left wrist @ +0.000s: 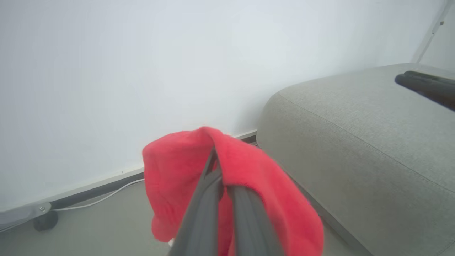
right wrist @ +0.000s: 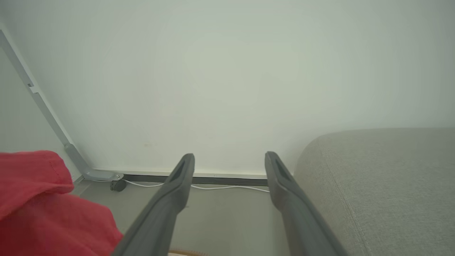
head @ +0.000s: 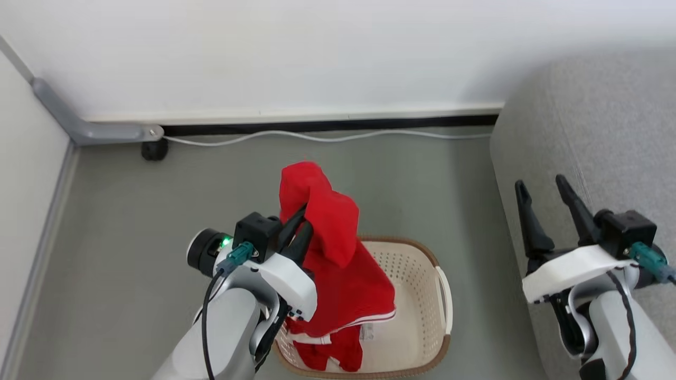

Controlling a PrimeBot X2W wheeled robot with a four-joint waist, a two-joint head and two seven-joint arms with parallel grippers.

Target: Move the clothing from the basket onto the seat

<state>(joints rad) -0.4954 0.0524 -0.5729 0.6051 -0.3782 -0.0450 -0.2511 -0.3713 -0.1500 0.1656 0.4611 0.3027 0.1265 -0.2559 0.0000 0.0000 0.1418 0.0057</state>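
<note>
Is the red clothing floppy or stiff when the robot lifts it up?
Probably very floppy: the red clothing folds over the left pincer and hangs in loose drapes towards the basket. It looks light, since one pinch holds it up. It might snag, because its lower end hangs inside the basket.

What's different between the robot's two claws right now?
The left gripper has its fingers shut together on a red garment; the right gripper has its fingers spread apart and holds nothing. The left gripper is up over the basket, with the cloth hanging down into it; the right gripper is by the grey sofa. Both have two long dark fingers.
</note>
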